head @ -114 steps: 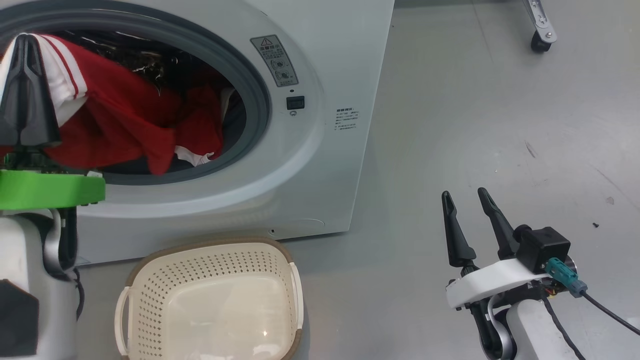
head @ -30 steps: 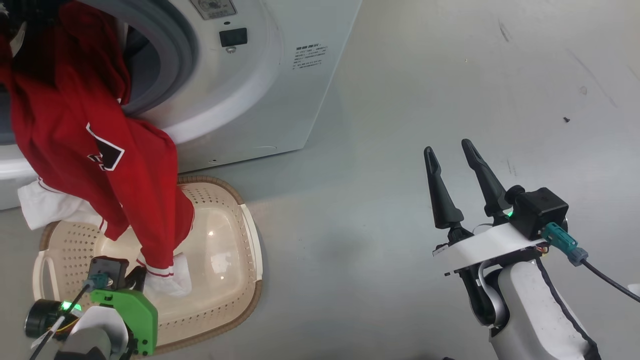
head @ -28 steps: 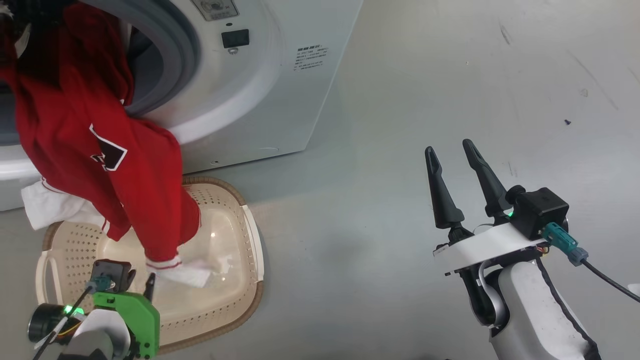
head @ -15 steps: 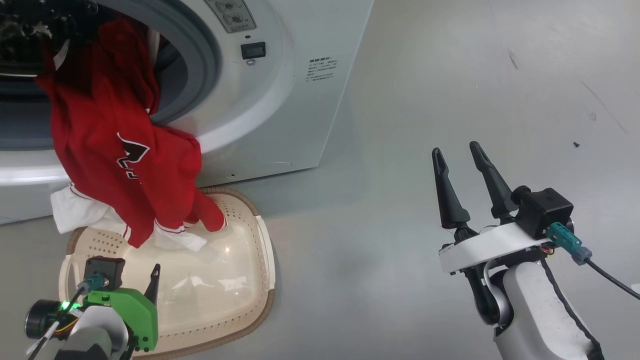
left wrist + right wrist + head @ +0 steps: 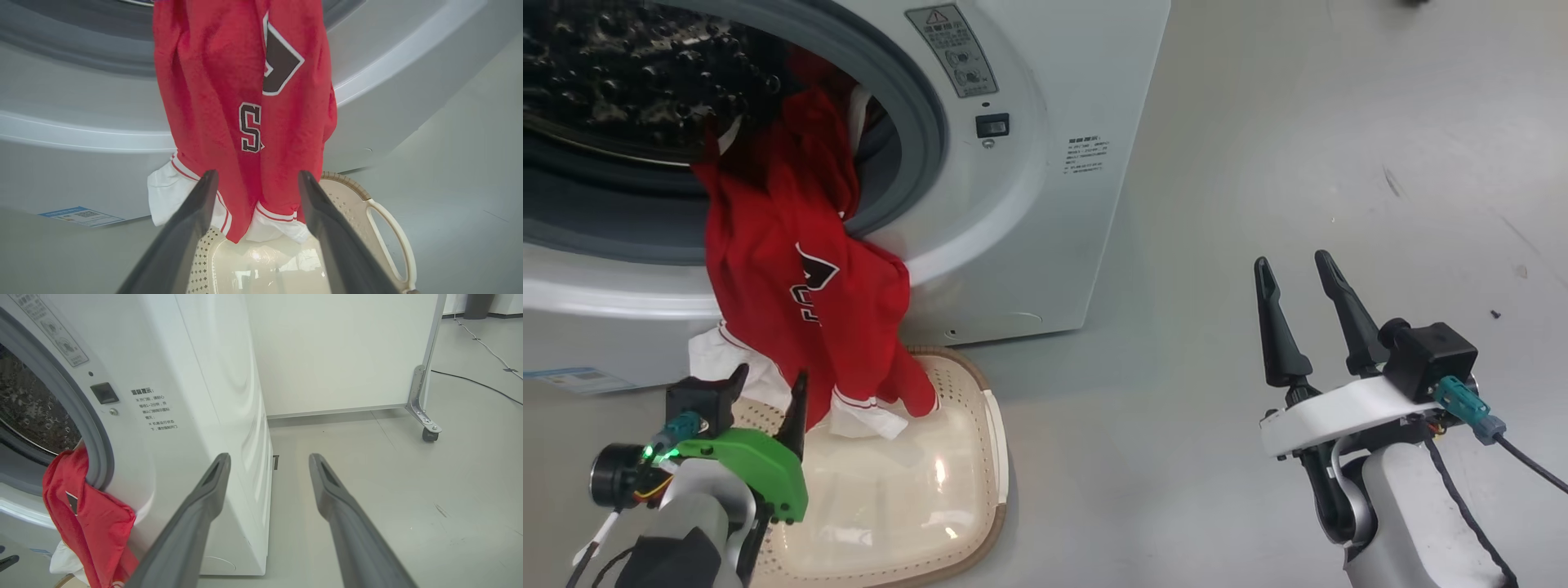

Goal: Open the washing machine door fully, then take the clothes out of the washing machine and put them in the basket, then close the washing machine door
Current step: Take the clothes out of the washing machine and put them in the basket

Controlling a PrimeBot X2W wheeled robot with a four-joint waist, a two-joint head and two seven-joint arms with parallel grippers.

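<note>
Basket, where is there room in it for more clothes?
The near half of the basket, between its right rim and the left tool, is bare. Its far end is crowded: the red clothes hang from the washing machine onto it. The floor between basket and right tool is free.

We look out over a smooth, pale grey floor [image 5: 1258, 163] with a soft sheen, marked by a dark scuff [image 5: 1390, 181] and a few small black specks [image 5: 1494, 314]. In the right wrist view we find a white partition panel [image 5: 339, 351] standing on a metal bracket [image 5: 416, 392] with a small black caster [image 5: 428, 435]. A thin dark cable [image 5: 474, 381] trails across the floor beyond the panel, and the light falls even and soft.
</note>
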